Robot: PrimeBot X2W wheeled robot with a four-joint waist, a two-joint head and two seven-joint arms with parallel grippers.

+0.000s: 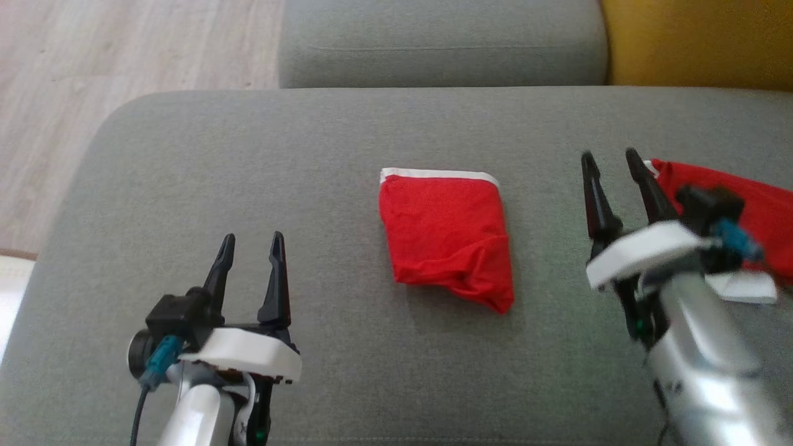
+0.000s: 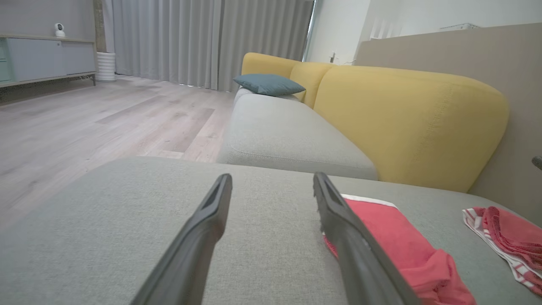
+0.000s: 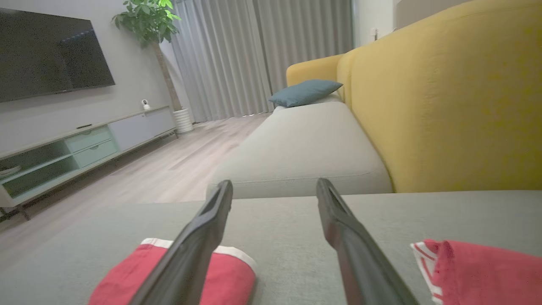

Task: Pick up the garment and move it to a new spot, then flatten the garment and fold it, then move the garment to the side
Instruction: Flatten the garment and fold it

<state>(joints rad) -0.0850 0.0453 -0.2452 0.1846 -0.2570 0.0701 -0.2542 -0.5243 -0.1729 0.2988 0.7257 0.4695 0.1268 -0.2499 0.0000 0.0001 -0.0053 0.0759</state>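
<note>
Garment folded, red, white band on far edge; flat at centre of grey cushion. Left gripper near and left of it, well apart, fingers spread, holding nothing. Right gripper right of garment, fingers spread too, empty, over cushion between garment and second red cloth at far right. Yellow backrest beyond

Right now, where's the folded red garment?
Head view: folded red garment lies centred on the grey seat cushion, between left gripper and right gripper.
</note>
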